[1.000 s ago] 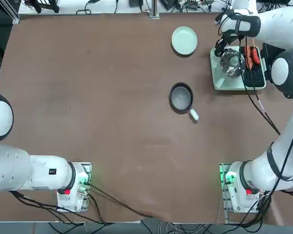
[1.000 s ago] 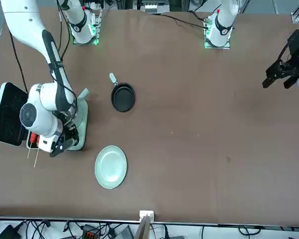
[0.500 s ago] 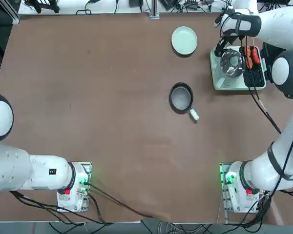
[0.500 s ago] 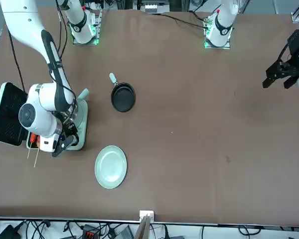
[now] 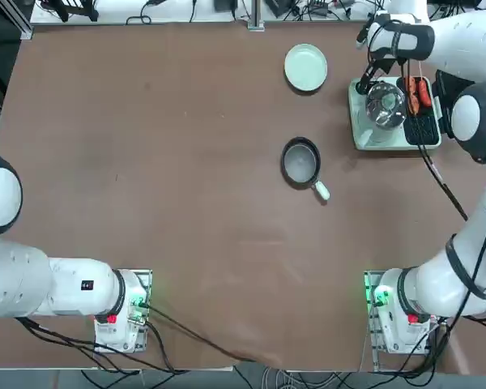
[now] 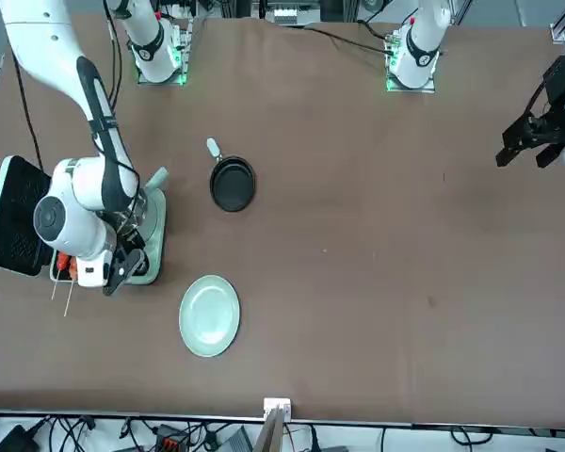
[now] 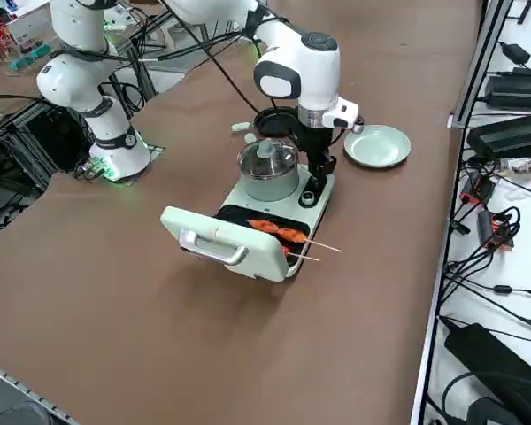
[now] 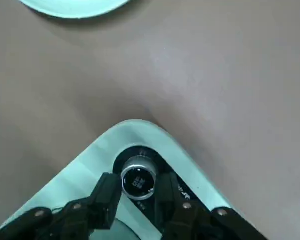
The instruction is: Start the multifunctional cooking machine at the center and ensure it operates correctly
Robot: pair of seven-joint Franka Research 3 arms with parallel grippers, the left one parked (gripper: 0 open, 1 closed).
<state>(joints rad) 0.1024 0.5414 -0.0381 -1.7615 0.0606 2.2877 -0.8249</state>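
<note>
The multifunctional cooking machine [image 5: 378, 139] is a mint-green box at the table's far right, with a glass-lidded pot [image 5: 385, 104] and a black grill plate holding skewered sausages [image 7: 279, 230]. Its hinged lid [image 7: 221, 241] lies open. My right gripper [image 8: 136, 188] points down at the machine's corner nearest the plate. There it is shut on a round silver control knob [image 8: 138, 181], with one black finger on each side. The same gripper [image 7: 317, 171] shows in the right side view beside the pot, and again in the top view [image 5: 364, 83].
A small black frying pan [image 5: 300, 161] with a white handle sits left of the machine, toward the table's middle. A round pale green plate [image 5: 305, 66] lies near the far edge. A black cable [image 5: 437, 180] trails from my right wrist toward my right base.
My right wrist has turned slightly at the machine's corner while the fingers stayed closed on the knob. Pan, plate and machine have not moved.
</note>
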